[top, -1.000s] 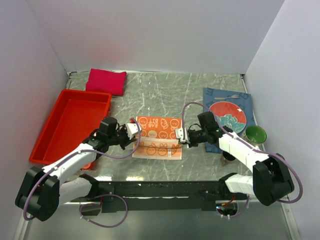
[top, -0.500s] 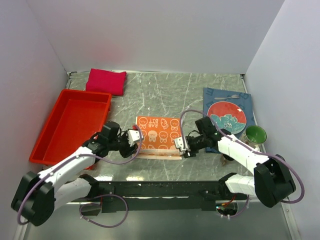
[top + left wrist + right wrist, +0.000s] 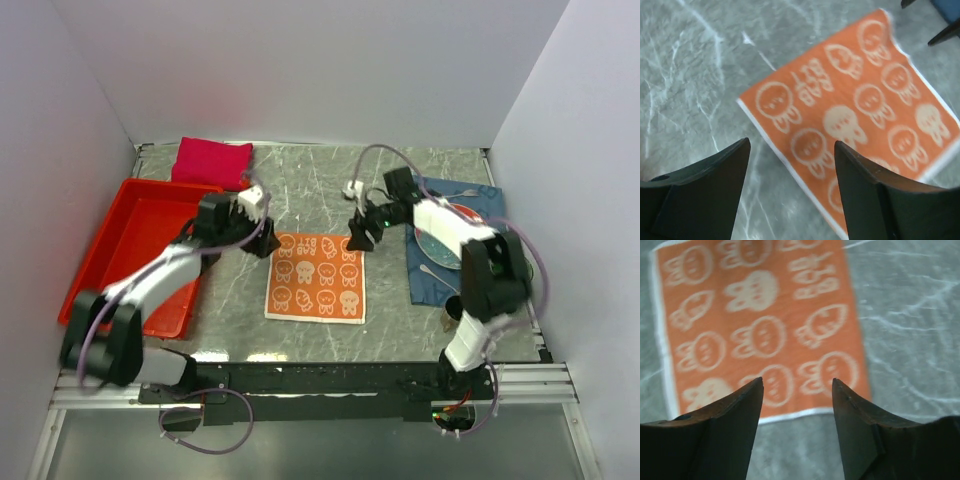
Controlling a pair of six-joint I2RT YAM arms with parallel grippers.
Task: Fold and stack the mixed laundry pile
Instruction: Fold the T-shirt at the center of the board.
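Note:
The small orange-and-white patterned cloth (image 3: 317, 277) lies flat in the middle of the table, with nothing gripping it. My left gripper (image 3: 263, 238) hovers over its far left corner. In the left wrist view the left gripper (image 3: 792, 150) is open, with the cloth (image 3: 850, 110) and bare table between its fingers. My right gripper (image 3: 358, 236) is above the far right corner. It is open too (image 3: 797, 385), looking down on the cloth (image 3: 757, 325) and its white hem. The folded crimson-magenta shirt (image 3: 212, 163) rests at the back left.
A red plastic tray (image 3: 110, 262) sits at the left, partly under my left arm. A dark blue placemat (image 3: 424, 282) with a plate and a fork (image 3: 462, 190) lies at the right, under my right arm. White walls close in the back and sides.
Both grippers have opened and let go of the orange cloth. Both arms have swung from the cloth's near edge to its far corners. The cloth now lies flat.

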